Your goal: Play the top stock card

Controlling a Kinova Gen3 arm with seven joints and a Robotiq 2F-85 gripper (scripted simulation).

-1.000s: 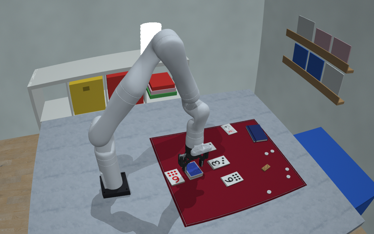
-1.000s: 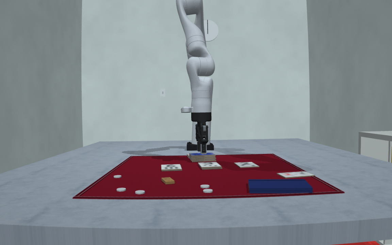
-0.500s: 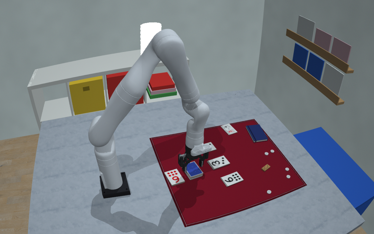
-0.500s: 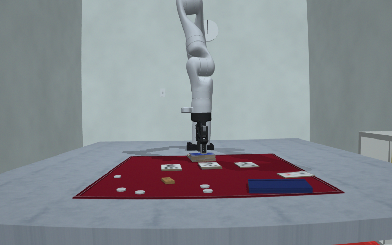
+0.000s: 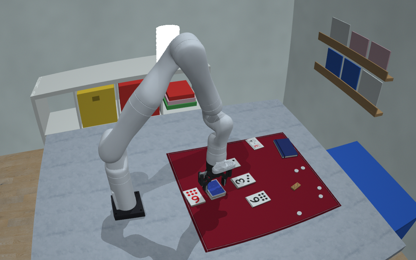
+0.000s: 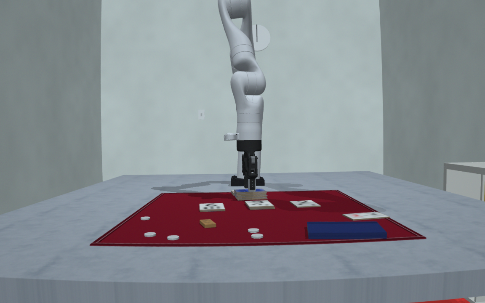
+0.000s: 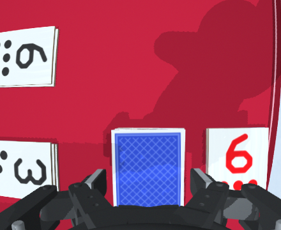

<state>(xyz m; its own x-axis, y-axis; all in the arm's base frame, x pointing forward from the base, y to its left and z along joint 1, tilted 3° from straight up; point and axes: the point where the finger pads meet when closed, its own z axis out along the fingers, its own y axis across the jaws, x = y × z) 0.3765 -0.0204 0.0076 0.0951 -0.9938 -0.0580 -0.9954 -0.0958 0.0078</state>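
The face-down stock (image 5: 216,188) (image 6: 249,194) (image 7: 149,162), a short stack with a blue patterned back, lies on the red mat (image 5: 251,226) (image 6: 184,226) (image 7: 158,25). My gripper (image 5: 213,183) (image 6: 251,186) (image 7: 148,179) is open, low over the stock, with one finger on each long side and apart from it. Face-up piles lie around it: a red 6 (image 5: 193,196) (image 7: 239,158), a black 3 (image 5: 242,180) (image 6: 259,204) (image 7: 22,170), a black 6 (image 5: 258,198) (image 6: 211,206) (image 7: 22,56), and a black card (image 5: 235,161) (image 6: 304,203) partly hidden behind my wrist.
A card with red marks (image 5: 254,143) (image 6: 364,216) and a blue book (image 5: 285,148) (image 6: 346,229) lie at the mat's far corner. A brown domino (image 5: 295,186) (image 6: 207,223) and several white discs (image 5: 319,188) (image 6: 253,230) are scattered on the mat. A shelf unit (image 5: 57,96) stands behind the table.
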